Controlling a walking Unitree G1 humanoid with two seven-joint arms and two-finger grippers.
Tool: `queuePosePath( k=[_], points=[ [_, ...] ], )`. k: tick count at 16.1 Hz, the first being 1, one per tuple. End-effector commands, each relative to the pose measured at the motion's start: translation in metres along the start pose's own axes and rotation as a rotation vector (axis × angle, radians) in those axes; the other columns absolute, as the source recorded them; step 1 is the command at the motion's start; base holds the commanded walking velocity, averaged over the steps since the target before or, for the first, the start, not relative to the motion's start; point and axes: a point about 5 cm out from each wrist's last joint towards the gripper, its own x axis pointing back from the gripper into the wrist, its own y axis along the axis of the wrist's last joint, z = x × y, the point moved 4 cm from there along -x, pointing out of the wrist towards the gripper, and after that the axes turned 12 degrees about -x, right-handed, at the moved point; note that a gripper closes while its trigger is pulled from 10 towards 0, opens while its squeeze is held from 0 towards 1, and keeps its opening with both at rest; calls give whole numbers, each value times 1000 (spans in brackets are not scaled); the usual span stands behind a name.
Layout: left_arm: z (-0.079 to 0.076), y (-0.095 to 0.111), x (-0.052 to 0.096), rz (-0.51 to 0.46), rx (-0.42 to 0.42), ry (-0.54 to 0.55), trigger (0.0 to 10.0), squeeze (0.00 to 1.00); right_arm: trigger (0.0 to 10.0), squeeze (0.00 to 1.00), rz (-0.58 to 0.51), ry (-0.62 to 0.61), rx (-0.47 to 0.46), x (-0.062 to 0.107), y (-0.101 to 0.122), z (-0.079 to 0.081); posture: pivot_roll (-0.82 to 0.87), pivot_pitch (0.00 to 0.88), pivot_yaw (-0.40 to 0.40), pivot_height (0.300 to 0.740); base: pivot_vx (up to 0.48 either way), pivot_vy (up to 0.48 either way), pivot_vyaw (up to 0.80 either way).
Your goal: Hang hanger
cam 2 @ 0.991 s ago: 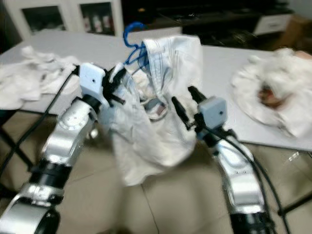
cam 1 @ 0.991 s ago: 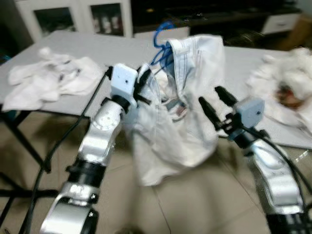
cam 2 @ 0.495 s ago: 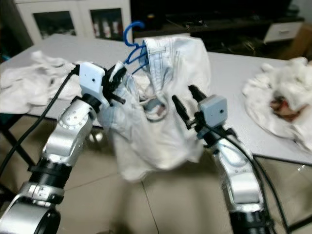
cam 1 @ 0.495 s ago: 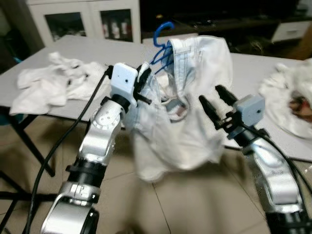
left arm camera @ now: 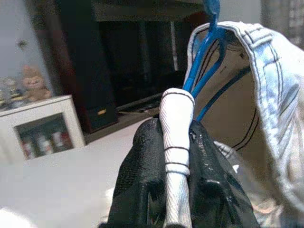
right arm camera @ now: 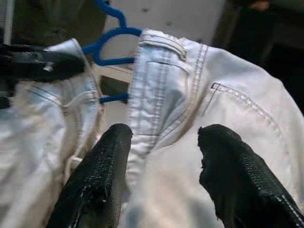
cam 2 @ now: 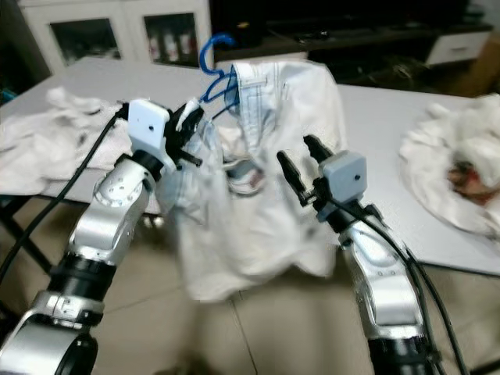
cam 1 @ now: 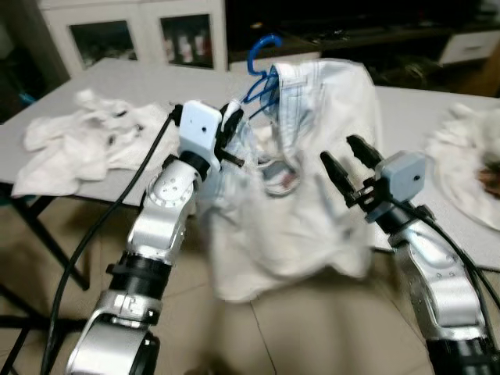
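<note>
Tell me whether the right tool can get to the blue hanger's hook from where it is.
Probably yes: the blue plastic hanger's hook sticks up bare above the white denim garment, and the open right tool sits lower down and off to the right of it.

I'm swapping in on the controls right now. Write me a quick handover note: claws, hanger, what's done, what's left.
Left claw: shut on a rolled edge of the white garment, holding it up beside the blue hanger.
Right claw: open, holding nothing, fingers close to the garment's front.
Hanger: threaded into the garment, hook sticking up, held above the floor in front of the grey table.
Done: garment is on the hanger and lifted.
Left: hang it; no rail is seen in these views.
</note>
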Motion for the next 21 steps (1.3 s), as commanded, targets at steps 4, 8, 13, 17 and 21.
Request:
queuePosePath(
  k=[4, 8, 13, 17, 21],
  points=[
    [11, 19, -5, -70, -13, 44, 10000, 0, 10000, 0, -7, -9, 14, 2, 4, -4, 26, 0, 16, 723, 365, 0, 0],
    [9, 19, -5, -72, -14, 36, 10000, 0, 10000, 0, -6, -6, 14, 1, 4, -3, 25, 0, 17, 723, 383, 0, 0],
    [8, 18, -5, -69, -12, 33, 10000, 0, 10000, 0, -5, -3, 15, 2, 4, -3, 25, 0, 15, 723, 381, 0, 0],
    [6, 17, -4, -65, -7, 32, 10000, 0, 10000, 0, 0, -2, 13, 2, 3, -2, 25, 0, 13, 723, 382, 0, 0],
    [6, 17, -4, -63, -6, 31, 10000, 0, 10000, 0, -1, -3, 12, 2, 3, -2, 24, 0, 13, 723, 382, 0, 0]
  ],
)
